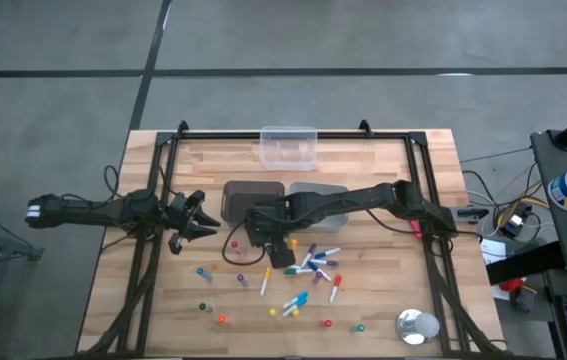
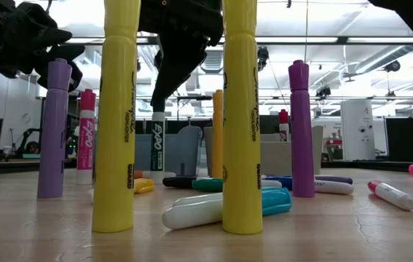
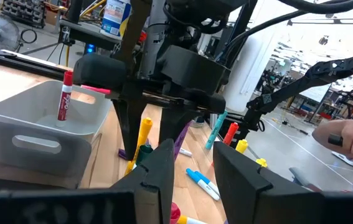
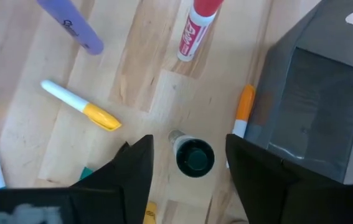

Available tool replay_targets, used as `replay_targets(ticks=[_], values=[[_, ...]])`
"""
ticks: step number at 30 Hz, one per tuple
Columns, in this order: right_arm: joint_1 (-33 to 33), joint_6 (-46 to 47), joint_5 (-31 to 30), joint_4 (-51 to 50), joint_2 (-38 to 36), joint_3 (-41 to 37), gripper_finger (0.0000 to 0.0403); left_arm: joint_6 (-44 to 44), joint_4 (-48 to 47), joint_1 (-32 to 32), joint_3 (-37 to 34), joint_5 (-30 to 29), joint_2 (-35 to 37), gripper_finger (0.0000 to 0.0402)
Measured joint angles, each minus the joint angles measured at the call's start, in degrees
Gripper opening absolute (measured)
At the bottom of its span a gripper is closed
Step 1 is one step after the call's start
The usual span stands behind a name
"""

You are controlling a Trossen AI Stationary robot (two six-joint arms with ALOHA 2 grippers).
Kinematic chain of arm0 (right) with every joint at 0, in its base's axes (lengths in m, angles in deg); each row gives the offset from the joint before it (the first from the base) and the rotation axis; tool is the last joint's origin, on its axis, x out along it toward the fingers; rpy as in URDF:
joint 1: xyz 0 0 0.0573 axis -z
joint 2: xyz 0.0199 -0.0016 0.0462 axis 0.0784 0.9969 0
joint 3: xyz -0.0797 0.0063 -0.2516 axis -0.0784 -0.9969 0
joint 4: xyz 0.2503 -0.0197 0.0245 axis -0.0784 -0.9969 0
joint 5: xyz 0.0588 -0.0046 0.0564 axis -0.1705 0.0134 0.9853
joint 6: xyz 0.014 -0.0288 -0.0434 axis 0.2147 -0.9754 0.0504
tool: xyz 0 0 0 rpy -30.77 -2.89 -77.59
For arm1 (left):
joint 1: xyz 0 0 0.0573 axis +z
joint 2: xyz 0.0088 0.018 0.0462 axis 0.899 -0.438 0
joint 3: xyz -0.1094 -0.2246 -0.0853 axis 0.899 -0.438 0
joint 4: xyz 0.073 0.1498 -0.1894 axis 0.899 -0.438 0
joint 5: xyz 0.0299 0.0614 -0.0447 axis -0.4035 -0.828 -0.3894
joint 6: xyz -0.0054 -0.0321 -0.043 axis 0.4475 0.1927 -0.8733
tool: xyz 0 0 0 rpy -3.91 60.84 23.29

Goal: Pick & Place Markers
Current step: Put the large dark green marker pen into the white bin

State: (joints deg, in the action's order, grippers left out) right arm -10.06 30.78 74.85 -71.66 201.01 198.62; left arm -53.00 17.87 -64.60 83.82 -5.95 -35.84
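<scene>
Many markers (image 1: 313,262) lie or stand on the wooden table, among them two upright yellow markers (image 2: 115,116) close to the low camera. My right gripper (image 4: 188,146) points steeply down over an upright white marker with a dark cap (image 4: 195,155) (image 2: 158,149). It is open, one finger on either side of the cap with a gap to each. My left gripper (image 3: 195,168) waits level at the table's left (image 1: 193,215), open with nothing between its fingers.
A dark grey bin (image 1: 253,200) stands just beyond my right gripper, with a lighter grey bin (image 1: 321,200) beside it and a clear bin (image 1: 288,145) at the far edge. A red-capped marker (image 4: 195,28) stands upright nearby. A silver tape roll (image 1: 418,326) lies near right.
</scene>
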Motion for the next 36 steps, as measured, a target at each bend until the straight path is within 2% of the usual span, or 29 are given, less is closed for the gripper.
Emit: replay_targets(ticks=[20, 29, 36], values=[[-0.04, -0.88, -0.02, -0.35, -0.02, 0.06, 0.0077, 0.02, -0.42, 0.01, 0.0, -0.01, 0.0, 0.0105], [-0.04, -1.11, -0.07, -1.62, -0.02, 0.71, 0.0074, 0.02, -0.5, 0.01, 0.0, 0.01, 0.0, 0.0105], [-0.04, -0.91, -0.09, -5.29, -1.12, 4.3, 0.0071, 0.02, -0.48, 0.01, 0.0, 0.01, 0.0, 0.0105]])
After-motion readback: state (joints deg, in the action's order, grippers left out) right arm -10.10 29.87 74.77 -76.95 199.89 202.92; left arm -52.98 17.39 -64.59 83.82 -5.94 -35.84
